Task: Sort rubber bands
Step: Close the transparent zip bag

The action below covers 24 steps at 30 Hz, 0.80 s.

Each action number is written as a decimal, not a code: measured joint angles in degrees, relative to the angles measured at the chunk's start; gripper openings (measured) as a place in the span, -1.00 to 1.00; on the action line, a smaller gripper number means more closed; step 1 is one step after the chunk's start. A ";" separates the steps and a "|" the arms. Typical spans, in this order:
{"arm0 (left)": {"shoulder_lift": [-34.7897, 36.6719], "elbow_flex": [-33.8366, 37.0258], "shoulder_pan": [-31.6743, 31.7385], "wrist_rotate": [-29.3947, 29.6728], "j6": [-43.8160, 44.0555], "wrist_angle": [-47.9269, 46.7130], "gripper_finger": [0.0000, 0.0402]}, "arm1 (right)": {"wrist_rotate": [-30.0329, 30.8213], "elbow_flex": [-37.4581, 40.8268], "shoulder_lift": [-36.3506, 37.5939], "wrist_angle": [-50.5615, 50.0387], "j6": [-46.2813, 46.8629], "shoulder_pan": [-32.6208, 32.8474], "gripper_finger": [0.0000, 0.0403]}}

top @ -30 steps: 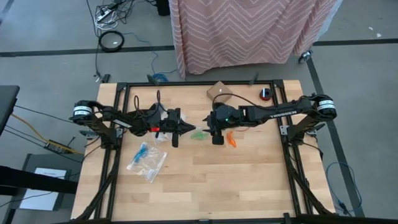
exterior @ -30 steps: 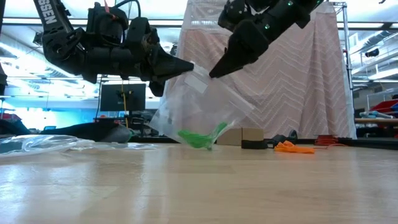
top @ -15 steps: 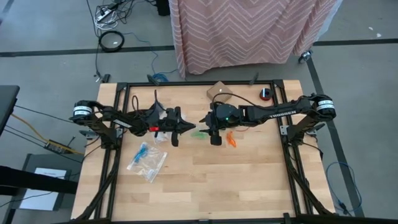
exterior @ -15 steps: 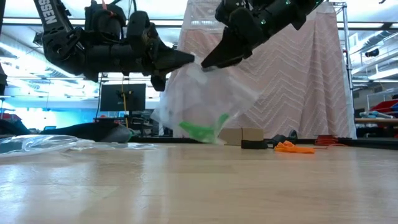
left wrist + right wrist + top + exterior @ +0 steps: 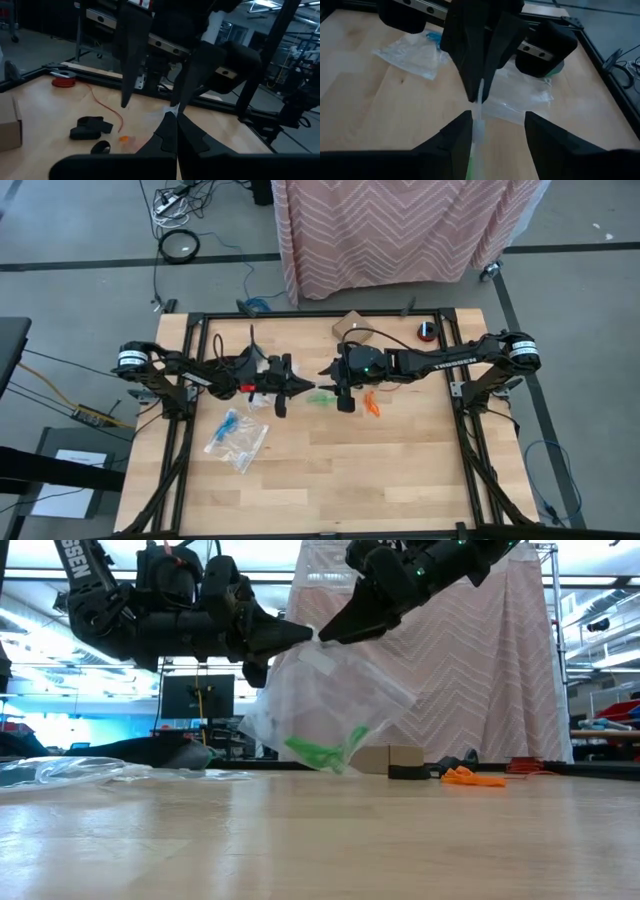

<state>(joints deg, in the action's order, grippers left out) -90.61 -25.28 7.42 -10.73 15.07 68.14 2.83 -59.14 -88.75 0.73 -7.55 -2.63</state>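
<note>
A clear plastic bag hangs between my two grippers over the middle of the table. Green rubber bands lie in its lower end, which hangs just above the table top. My left gripper is shut on the bag's top. My right gripper faces it from the right with its fingers apart and the bag's top strip between them, close to one finger. Orange rubber bands lie on the wood just right of the bag. My left gripper pinches the bag's top edge between its two shut fingers, coming level from the table's left. The bag hangs below the fingertips, slack and tilted, with the green bands at its bottom. Whether my right gripper's finger touches the strip, I cannot tell.
A second clear bag holding blue bands lies flat at the near left. A small cardboard box and a red and black thing stand at the far edge. Black frame rails border the table.
My right gripper's fingertips have risen and moved toward my left gripper's tip, tipping nearer to level. The bag has swung a little, and its lower end with the green bands hangs slightly higher than before.
</note>
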 joint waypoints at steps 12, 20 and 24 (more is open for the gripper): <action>-0.02 0.00 -0.39 -0.47 0.20 1.82 -1.00 | -0.07 -0.01 -0.15 0.11 0.03 -0.15 -0.23; -0.02 -0.01 -0.39 -0.50 0.59 1.93 -1.00 | -0.11 -0.01 -0.17 0.90 -0.07 -0.13 -0.41; -0.02 -0.02 -0.39 -0.51 1.52 2.17 -1.00 | -0.20 -0.02 -0.17 0.98 -1.52 -0.01 -0.62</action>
<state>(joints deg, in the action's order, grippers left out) -90.63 -25.30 7.03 -11.23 16.59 70.31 2.63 -59.16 -88.92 1.71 -9.08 -2.65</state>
